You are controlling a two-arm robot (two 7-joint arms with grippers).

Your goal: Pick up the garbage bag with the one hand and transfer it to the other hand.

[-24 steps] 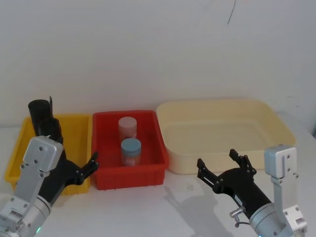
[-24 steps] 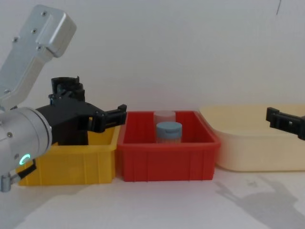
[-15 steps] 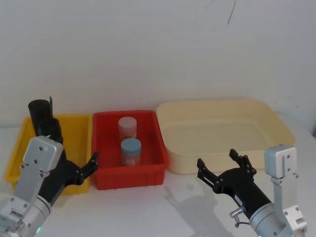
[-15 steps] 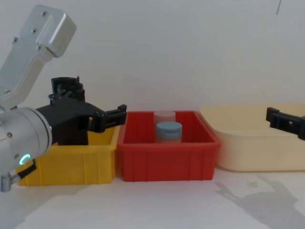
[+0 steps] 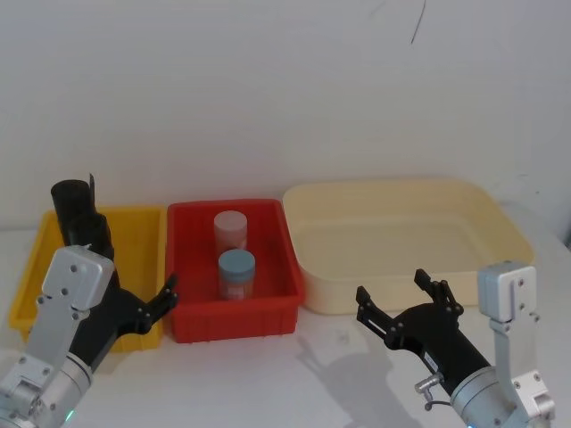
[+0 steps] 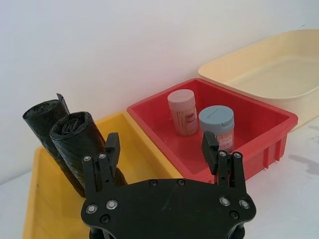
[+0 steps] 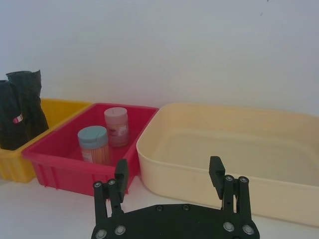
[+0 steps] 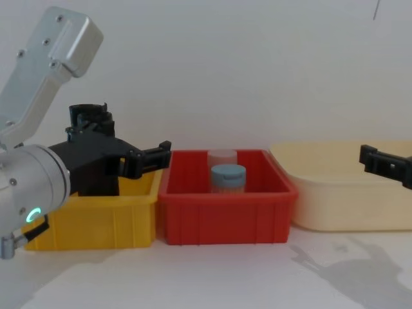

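The garbage bag, a smooth black roll, stands upright in the yellow bin; its small red mark shows on its side. A thinner black roll with an uneven top stands just behind it. My left gripper is open and hovers at the near side of the yellow bin, short of the rolls, with nothing between its fingers. From the head camera it sits at the bin's front right corner. My right gripper is open and empty, low over the table in front of the cream tub.
A red bin between the yellow bin and the cream tub holds a pink-capped jar and a blue-capped jar. A white wall runs behind the three containers. Bare white table lies in front of them.
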